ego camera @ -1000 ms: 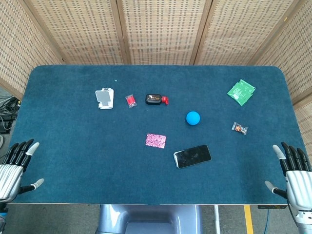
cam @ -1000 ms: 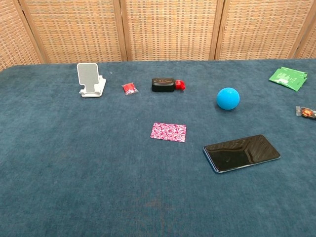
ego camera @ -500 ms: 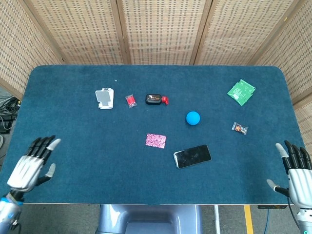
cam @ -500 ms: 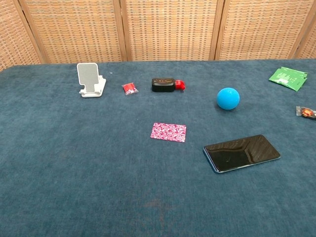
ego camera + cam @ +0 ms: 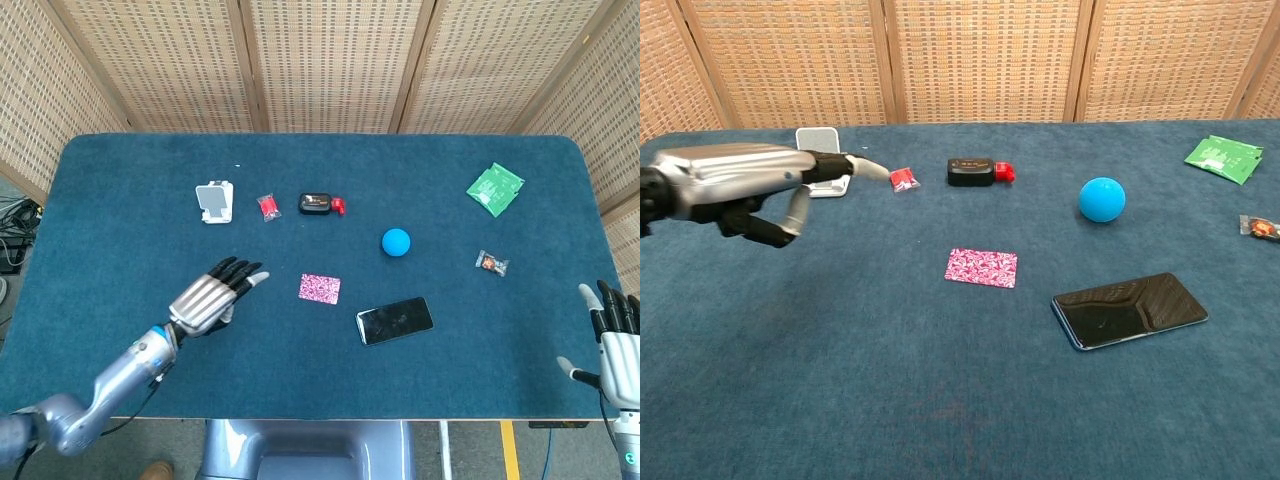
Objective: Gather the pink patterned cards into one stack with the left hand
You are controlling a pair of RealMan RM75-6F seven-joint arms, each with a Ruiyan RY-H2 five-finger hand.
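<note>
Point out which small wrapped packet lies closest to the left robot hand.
The red candy packet beside the white phone stand, just beyond the left robot hand. The orange-and-clear one and the green packet lie far to the right.

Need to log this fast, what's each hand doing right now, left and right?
Left hand: open, fingers spread, holding nothing, short of the pink card.
Right hand: open, holding nothing, at the table's near right edge.

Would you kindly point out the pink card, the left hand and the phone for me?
pink card (image 5: 319,288), head view, on the middle of its patterned face.
left hand (image 5: 208,298), head view, on the silver back of the hand.
phone (image 5: 1129,309), chest view, on the middle of its dark screen.
</note>
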